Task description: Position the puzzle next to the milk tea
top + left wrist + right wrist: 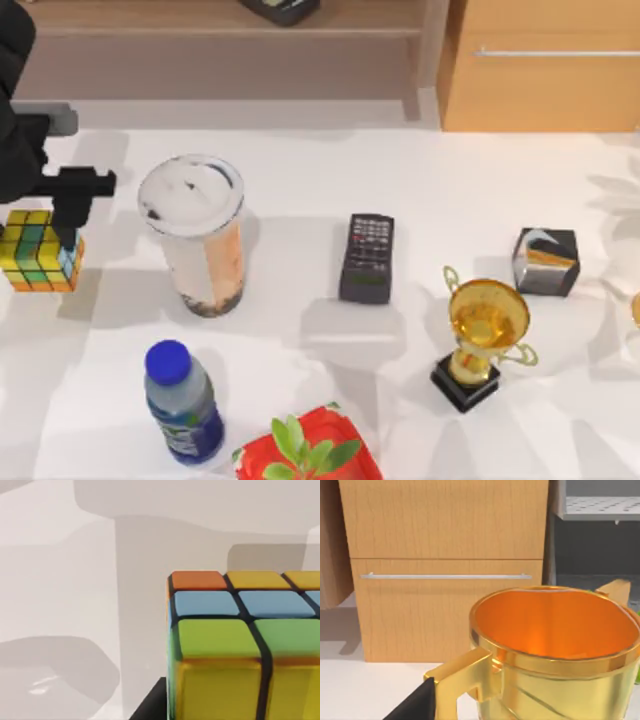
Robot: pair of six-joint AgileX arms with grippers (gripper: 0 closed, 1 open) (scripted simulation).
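The puzzle (pixel 38 252), a small cube of yellow, green, orange and blue squares, is at the far left of the table. My left gripper (pixel 48 232) comes down on it from above and is shut on it, one black finger (pixel 66 222) against its right side. Up close in the left wrist view, the puzzle (pixel 235 645) has a dark finger (pixel 150 709) at its edge. The milk tea (pixel 200 235), a tall cup with a white lid and dark pearls at the bottom, stands upright to the right of the puzzle, a gap between them. A dark part of my right gripper (pixel 412 707) sits beside the gold trophy cup (pixel 555 650).
A blue-capped bottle (pixel 182 402) stands at the front left. A black remote (pixel 367 256) is mid-table. The gold trophy (pixel 485 335) and a black patterned cube (pixel 546 261) stand at the right. A red pot with a green plant (pixel 308 455) is at the front edge. Wooden drawers (pixel 540 65) are behind.
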